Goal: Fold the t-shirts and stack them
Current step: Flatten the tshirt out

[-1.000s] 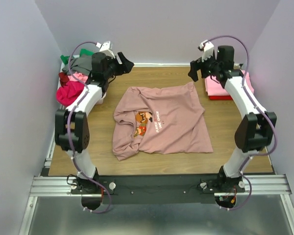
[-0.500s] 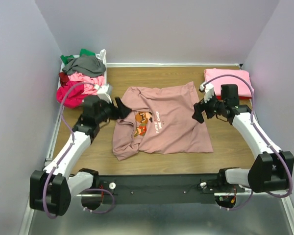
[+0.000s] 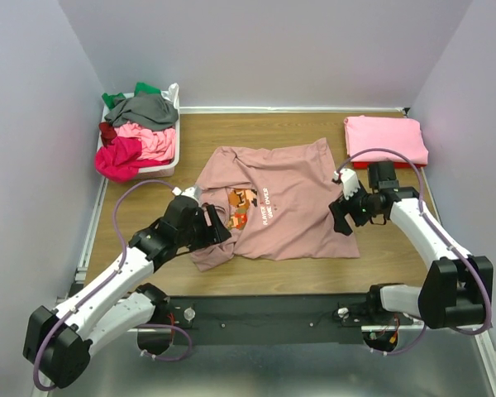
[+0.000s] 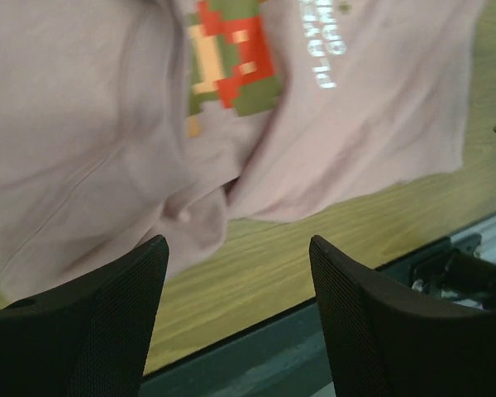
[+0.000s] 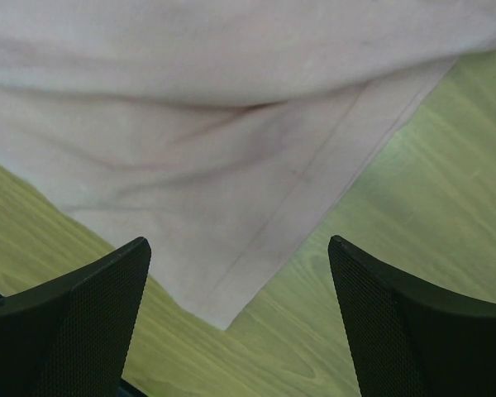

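A dusty-pink t-shirt (image 3: 281, 207) with a pixel-art print and white text lies spread, partly rumpled, on the wooden table. My left gripper (image 3: 217, 228) is open and empty over its near-left bunched corner (image 4: 190, 219). My right gripper (image 3: 339, 217) is open and empty over its near-right hem corner (image 5: 231, 314). A folded pink t-shirt (image 3: 385, 139) lies at the far right on a red one. Pink, red, grey and green t-shirts (image 3: 140, 132) are heaped at the far left.
A white bin (image 3: 173, 159) holds the heap at the far left. The table's near edge and a metal rail (image 4: 446, 265) run just in front of the shirt. Purple walls close in the back and both sides.
Both arms have swung from the far corners down toward the near edge. The left gripper now hangs over the shirt's near-left corner, the right over its near-right corner. The shirt has not moved.
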`<state>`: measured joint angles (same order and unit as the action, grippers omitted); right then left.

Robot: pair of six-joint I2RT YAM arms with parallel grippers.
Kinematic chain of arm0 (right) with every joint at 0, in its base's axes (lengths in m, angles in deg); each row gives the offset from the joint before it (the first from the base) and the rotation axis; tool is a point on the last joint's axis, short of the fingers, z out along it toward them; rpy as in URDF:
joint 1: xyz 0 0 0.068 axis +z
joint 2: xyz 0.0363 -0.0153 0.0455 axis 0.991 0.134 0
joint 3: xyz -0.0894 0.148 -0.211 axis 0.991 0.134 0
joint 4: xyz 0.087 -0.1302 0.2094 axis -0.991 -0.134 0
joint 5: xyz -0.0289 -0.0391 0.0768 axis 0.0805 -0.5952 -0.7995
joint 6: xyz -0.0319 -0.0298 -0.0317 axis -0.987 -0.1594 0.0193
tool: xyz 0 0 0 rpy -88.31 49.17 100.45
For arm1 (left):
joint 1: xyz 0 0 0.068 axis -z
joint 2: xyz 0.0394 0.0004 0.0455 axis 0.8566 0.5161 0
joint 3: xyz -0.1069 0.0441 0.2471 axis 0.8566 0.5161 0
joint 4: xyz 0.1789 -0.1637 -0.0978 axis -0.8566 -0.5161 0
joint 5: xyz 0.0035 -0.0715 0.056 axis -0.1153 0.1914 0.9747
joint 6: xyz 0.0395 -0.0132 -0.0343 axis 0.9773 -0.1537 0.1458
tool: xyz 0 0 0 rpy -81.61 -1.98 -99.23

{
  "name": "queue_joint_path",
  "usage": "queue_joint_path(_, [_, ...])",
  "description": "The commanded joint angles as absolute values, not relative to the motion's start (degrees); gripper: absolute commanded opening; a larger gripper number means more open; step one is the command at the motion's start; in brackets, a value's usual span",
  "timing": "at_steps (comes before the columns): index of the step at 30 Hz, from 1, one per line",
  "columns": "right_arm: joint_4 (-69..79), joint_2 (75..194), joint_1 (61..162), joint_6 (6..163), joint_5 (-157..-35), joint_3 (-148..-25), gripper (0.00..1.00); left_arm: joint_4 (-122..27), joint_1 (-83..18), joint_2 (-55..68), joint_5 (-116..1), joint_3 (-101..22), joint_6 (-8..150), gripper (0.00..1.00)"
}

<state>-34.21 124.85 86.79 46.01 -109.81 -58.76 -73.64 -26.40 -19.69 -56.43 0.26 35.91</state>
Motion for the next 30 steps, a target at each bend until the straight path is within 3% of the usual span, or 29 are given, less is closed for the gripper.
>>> queue_joint_path(1, [-37.8,126.2,86.5,43.8,-109.2,-56.9,0.94,-86.6,-25.7,-21.2,-44.8,0.0,27.2,0.77])
queue_joint_path(5, [-37.9,126.3,86.6,43.4,-108.7,-56.5,0.94,-91.1,-25.7,-19.3,-42.1,-2.7,27.5,0.77])
queue_joint_path(13, [-37.7,127.1,86.5,43.1,-108.8,-56.9,0.94,-92.5,-24.5,-15.3,-48.4,-3.0,28.9,0.76])
queue_joint_path(20, [-37.8,127.4,86.6,43.3,-109.4,-57.2,0.94,-92.0,-24.5,-3.6,-46.6,-7.7,35.1,0.71])
queue_joint_path(25, [-37.9,127.3,86.6,42.5,-106.5,-56.9,0.94,-88.8,-24.4,-1.5,-49.0,-6.1,36.4,0.5])
queue_joint_path(30, [-38.0,127.9,86.5,42.1,-106.5,-57.3,0.94,-88.1,-24.4,-1.4,-52.6,-4.7,37.9,0.42])
